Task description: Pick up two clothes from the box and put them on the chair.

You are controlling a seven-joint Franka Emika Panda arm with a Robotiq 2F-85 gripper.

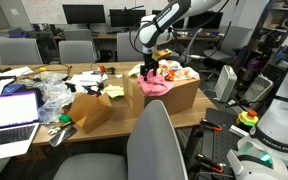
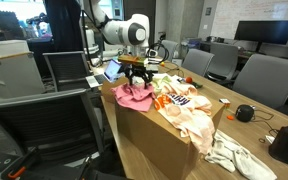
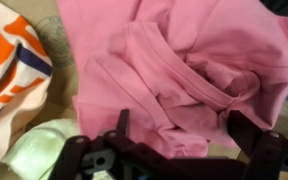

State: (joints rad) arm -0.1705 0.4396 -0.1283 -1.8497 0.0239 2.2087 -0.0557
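Observation:
A cardboard box (image 1: 182,95) (image 2: 149,135) on the table is piled with clothes. A pink cloth (image 1: 154,86) (image 2: 134,97) (image 3: 174,60) lies crumpled on its top edge. Beside it lie an orange-and-white cloth (image 2: 174,98) (image 3: 9,65), a cream cloth (image 2: 196,125) and a pale green cloth (image 3: 39,150). My gripper (image 1: 149,70) (image 2: 136,74) (image 3: 184,125) hangs open just above the pink cloth, its fingers spread wide over the folds. A grey chair (image 1: 154,145) (image 2: 44,125) stands next to the box.
A smaller open cardboard box (image 1: 89,108) and a laptop (image 1: 9,110) sit on the table. A white cloth (image 2: 234,155) and a black round object (image 2: 246,112) lie on the table past the big box. More chairs and monitors stand behind.

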